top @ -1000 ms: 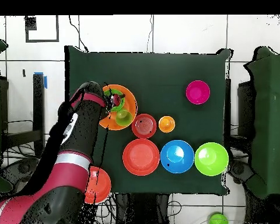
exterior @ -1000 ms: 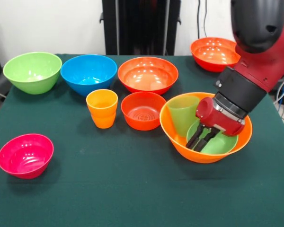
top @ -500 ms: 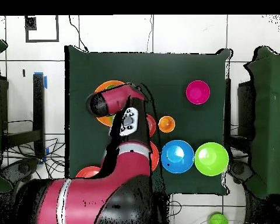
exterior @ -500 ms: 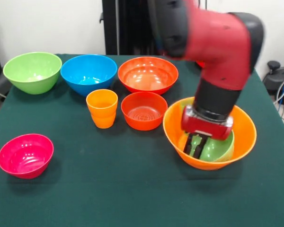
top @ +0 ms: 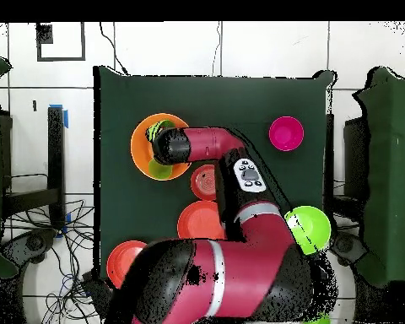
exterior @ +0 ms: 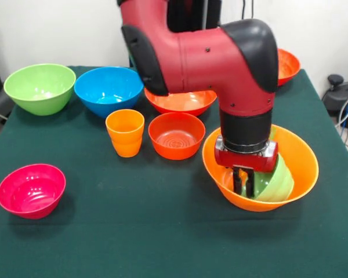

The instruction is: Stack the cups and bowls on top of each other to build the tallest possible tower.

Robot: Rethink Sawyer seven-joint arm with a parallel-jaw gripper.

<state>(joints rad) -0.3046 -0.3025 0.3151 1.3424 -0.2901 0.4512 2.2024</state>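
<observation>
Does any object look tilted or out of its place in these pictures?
Yes. The small glossy green bowl leans tilted against the inner wall of the largest orange bowl, not flat. The gripper reaches down beside it.

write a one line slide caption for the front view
Sawyer's end effector reaches into the large orange bowl beside a tilted small green bowl, other bowls and an orange cup waiting.
</observation>
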